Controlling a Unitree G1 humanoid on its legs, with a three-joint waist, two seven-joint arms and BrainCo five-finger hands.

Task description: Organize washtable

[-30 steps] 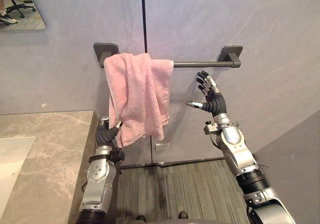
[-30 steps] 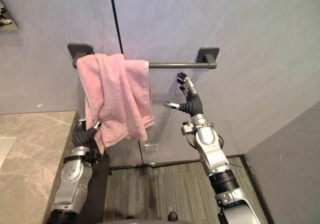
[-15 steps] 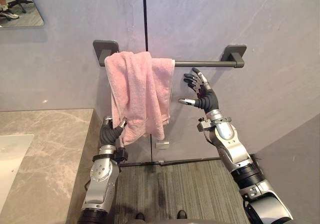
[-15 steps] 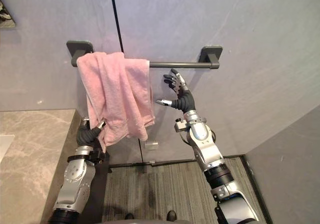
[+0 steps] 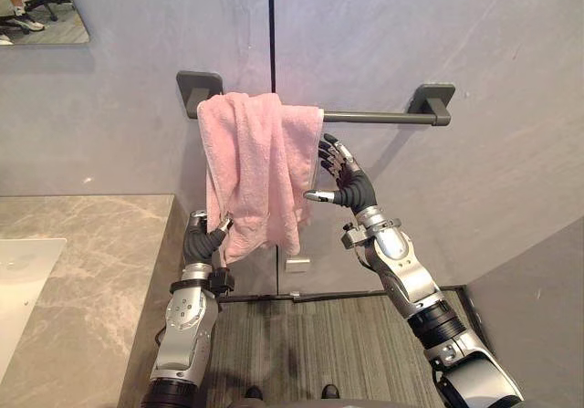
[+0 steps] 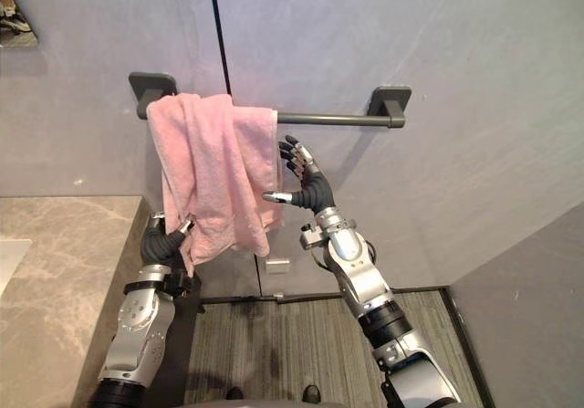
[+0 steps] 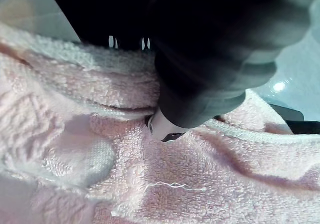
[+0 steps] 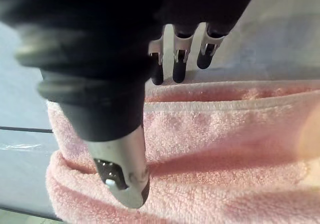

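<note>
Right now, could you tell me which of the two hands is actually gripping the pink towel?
The left hand, pinching the lower corner of the towel; the right hand is open beside it.

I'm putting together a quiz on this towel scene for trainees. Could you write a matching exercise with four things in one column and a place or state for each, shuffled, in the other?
Things
1. pink towel
2. towel bar
3. left robot hand
4. right robot hand

Places or states
A. open, fingers spread, beside the towel's right edge
B. fixed to the grey wall
C. draped over the bar's left end
D. pinching the towel's lower corner

Pairs: 1-C, 2-B, 3-D, 4-A
</note>
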